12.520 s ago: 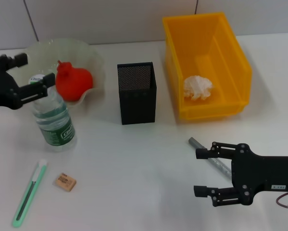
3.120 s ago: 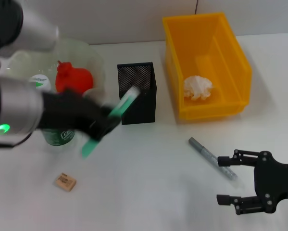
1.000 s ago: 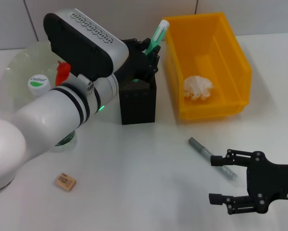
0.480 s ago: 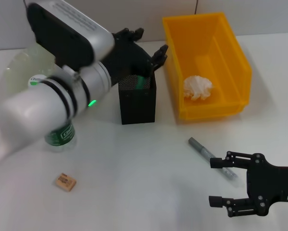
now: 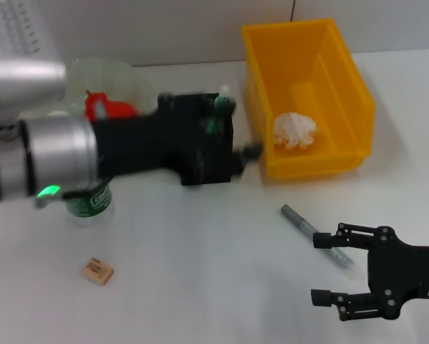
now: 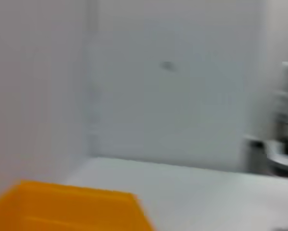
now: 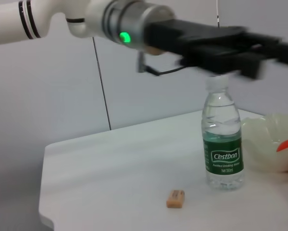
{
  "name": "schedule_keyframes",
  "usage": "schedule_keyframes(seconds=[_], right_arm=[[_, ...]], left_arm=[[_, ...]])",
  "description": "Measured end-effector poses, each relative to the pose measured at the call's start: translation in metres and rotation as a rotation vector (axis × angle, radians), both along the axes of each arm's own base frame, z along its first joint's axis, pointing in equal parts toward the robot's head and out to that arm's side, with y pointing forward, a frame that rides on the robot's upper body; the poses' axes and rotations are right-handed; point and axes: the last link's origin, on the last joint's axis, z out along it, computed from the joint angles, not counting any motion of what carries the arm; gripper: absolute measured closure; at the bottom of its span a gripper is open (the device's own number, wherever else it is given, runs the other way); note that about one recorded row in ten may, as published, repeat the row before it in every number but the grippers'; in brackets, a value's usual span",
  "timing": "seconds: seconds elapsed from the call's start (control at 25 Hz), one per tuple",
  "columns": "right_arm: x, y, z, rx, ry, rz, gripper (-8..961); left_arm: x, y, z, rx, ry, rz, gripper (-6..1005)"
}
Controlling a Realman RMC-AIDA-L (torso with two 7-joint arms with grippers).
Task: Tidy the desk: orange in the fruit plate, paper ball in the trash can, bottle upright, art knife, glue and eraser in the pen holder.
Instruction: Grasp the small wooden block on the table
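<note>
Eraser (image 5: 98, 270) on white desk (image 5: 200, 287), pale wall (image 7: 62, 82) behind

Off-task stuff only. I see a white worktop (image 5: 200, 287), plain and matte, running back to a pale wall (image 5: 164, 29). The wall is panelled, with a dark vertical seam (image 5: 294, 10) behind the far edge. In the right wrist view I see another wall seam (image 7: 101, 82) and the worktop's rounded corner. In the left wrist view there is a small dark spot (image 6: 168, 66) on the wall, and a blurred dark shape (image 6: 278, 154) I can't identify.
</note>
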Motion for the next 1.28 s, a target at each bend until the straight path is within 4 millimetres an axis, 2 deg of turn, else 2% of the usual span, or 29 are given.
schedule_keyframes(seconds=[0.04, 0.16, 0.28, 0.64, 0.76, 0.8, 0.88, 1.0, 1.28], right_arm=[[0.0, 0.0, 0.0, 0.0, 0.0, 0.0, 135], [0.0, 0.001, 0.001, -0.002, -0.002, -0.004, 135], [0.001, 0.001, 0.003, -0.004, -0.004, -0.007, 135], [0.001, 0.002, 0.005, -0.002, -0.007, -0.012, 135], [0.001, 0.001, 0.007, 0.003, -0.003, -0.015, 135], [0.002, 0.001, 0.008, 0.006, 0.0, -0.017, 135], [0.002, 0.001, 0.008, 0.006, 0.0, -0.018, 135], [0.002, 0.0, 0.008, 0.006, 0.0, -0.018, 135], [0.001, 0.0, 0.007, 0.004, 0.003, -0.018, 135]], left_arm=[[-0.007, -0.016, 0.009, -0.103, 0.033, -0.056, 307], [-0.021, -0.026, 0.014, -0.157, 0.145, -0.079, 309], [-0.037, -0.036, 0.014, -0.18, 0.332, -0.076, 310], [-0.041, -0.051, 0.02, -0.212, 0.52, -0.044, 314], [-0.045, -0.051, 0.022, -0.217, 0.562, -0.031, 314], [-0.051, -0.049, 0.022, -0.22, 0.629, -0.02, 314], [-0.051, -0.049, 0.022, -0.22, 0.629, -0.02, 315], [-0.061, -0.04, 0.021, -0.215, 0.722, -0.003, 315], [-0.07, -0.027, 0.016, -0.244, 0.75, 0.096, 315]])
